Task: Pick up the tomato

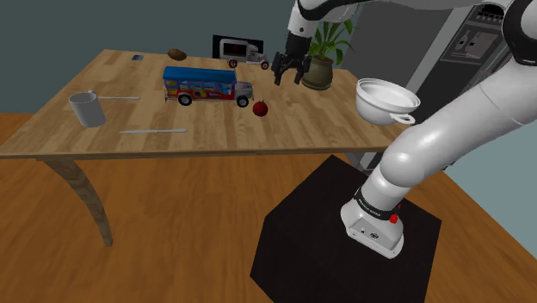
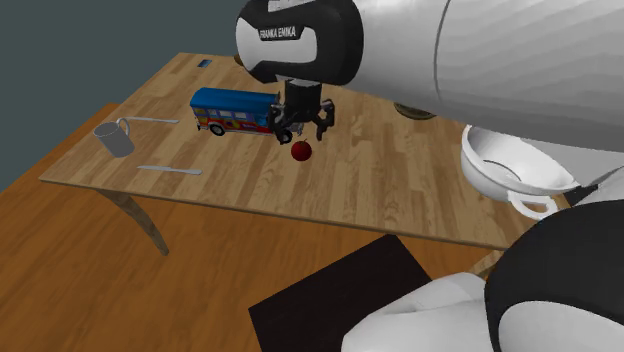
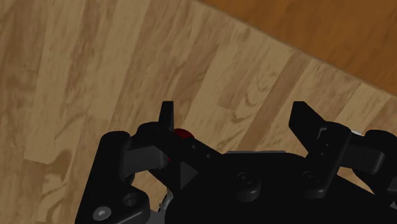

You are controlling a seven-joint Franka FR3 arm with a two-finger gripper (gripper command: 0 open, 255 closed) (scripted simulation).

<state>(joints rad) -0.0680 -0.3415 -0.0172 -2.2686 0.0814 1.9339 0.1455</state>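
The tomato, small, dark red and round, sits on the wooden table, just off the front end of a toy bus with a blue roof and bright painted sides. The two look close but apart. In the second exterior view the tomato lies right below the gripper, which hangs over it without touching. In the shoulder view the gripper appears above the tomato and a little toward that view's right.

The black fingers stand wide apart, with nothing between them. In the wrist view the gripper looks down on bare wood, and the tomato shows as a red sliver beside the base of one finger, mostly hidden by the hand's own body. Whether it lies squarely under the gap is hard to tell.

Farther out, a grey cup stands near the shoulder view's left end of the table. One pale utensil lies near the front edge, and another is beside the cup. A white bowl sits at the right end. A potted plant and a white toy truck stand along the far edge. The arm's black stand rests on the wooden floor.
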